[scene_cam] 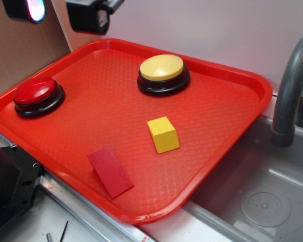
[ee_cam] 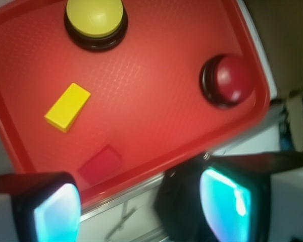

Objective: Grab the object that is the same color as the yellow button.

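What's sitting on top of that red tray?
The red tray holds four things, each apart: a yellow button, a red button, a small yellow cube and a flat red block. Whatever lies beneath the tray is covered.

A mock kitchen corner set up for testing: a red cafeteria tray (scene_cam: 252, 85) lies beside a grey toy-like sink (scene_cam: 262, 196) with a curved grey tap (scene_cam: 292, 85), backed by a brown cardboard panel (scene_cam: 20, 55) and plain pale wall (scene_cam: 217, 30).
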{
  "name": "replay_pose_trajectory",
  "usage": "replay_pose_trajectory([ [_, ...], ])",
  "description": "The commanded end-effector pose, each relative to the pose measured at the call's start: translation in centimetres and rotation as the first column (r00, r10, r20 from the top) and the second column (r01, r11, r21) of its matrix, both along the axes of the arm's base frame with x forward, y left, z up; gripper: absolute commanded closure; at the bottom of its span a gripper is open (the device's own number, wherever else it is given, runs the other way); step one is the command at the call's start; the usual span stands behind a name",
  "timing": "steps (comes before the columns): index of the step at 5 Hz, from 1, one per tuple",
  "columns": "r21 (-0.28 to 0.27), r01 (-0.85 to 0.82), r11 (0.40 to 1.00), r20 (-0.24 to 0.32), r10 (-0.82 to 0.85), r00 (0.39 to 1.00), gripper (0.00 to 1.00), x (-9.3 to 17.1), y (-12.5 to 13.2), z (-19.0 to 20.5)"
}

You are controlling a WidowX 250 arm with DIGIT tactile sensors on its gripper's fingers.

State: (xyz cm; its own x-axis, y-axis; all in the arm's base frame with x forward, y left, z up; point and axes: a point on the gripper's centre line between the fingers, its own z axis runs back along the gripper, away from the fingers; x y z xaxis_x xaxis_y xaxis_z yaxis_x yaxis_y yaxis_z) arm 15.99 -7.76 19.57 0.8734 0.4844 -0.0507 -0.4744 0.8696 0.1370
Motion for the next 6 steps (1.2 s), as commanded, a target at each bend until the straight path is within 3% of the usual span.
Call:
replay_pose_trajectory([
  [1, -0.017, -0.017, 1.0, 0.041, 0.018, 0.999, 0.0, 0.6, 0.2, 1.0],
  [2, -0.017, -0.017, 1.0, 0.041, 0.018, 0.999, 0.0, 0.6, 0.2, 1.0],
  [3, 0.057, 0.04, 0.998, 0.144, -0.048, 0.988, 0.0, -1.8, 1.6, -2.0],
  [4, 0.08, 0.106, 0.991, 0.054, -0.11, 0.992, 0.0, 3.1, -1.2, -5.5],
  [5, 0.017, -0.006, 1.0, 0.116, 0.004, 0.993, 0.0, 8.5, -1.5, -7.5],
  [6, -0.036, -0.036, 0.999, 0.114, 0.04, 0.993, 0.0, 12.3, -2.5, -10.0],
])
